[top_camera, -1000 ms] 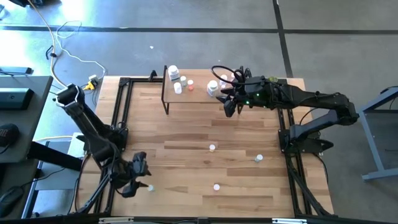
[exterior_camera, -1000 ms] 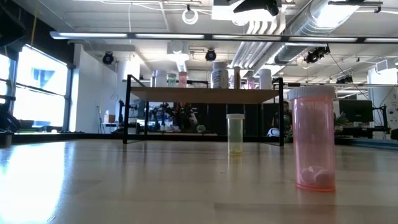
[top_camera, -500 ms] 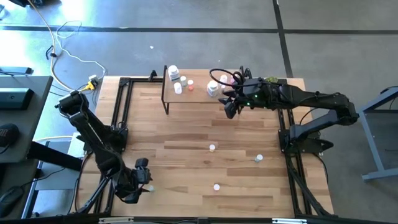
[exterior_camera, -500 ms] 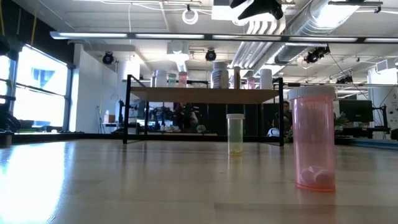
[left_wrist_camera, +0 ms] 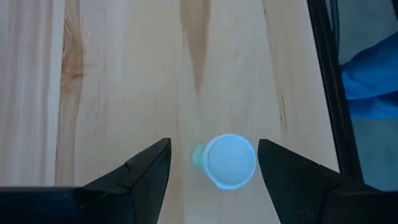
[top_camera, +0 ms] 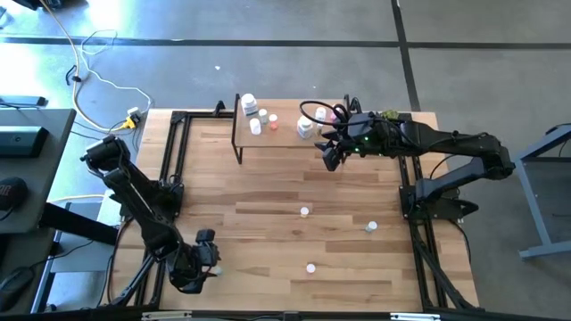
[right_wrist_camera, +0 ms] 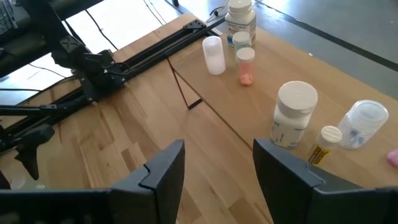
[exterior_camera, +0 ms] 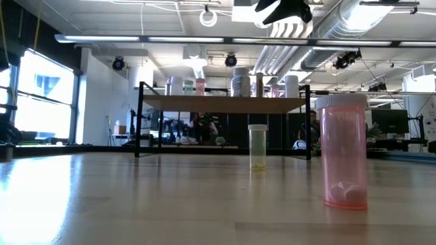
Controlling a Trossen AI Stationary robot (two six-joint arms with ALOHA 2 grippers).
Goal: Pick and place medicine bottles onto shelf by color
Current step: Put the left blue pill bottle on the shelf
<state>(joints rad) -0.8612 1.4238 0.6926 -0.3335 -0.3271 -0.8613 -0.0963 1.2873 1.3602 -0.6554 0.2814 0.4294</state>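
A small bottle (left_wrist_camera: 229,160) with a green body and a white cap stands upright on the table near its near left corner. My left gripper (left_wrist_camera: 214,147) is open and points down at it, one finger on either side, touching nothing; the high view shows this gripper (top_camera: 206,262) low over that corner. My right gripper (right_wrist_camera: 219,146) is open and empty, high in front of the shelf (top_camera: 284,138). The shelf bears several bottles (right_wrist_camera: 293,113). Loose bottles stand on the table: a pink one (exterior_camera: 344,153) and a yellow one (exterior_camera: 257,146).
Three loose bottles dot the table's middle and near part (top_camera: 304,211) (top_camera: 371,227) (top_camera: 310,267). Black frame rails (top_camera: 175,152) run along the table's left and right sides. The shelf stands on thin black legs (exterior_camera: 139,121) at the far edge.
My left gripper has come down toward the table's near left corner and now stands around the green bottle, still open. The bottles have not moved.
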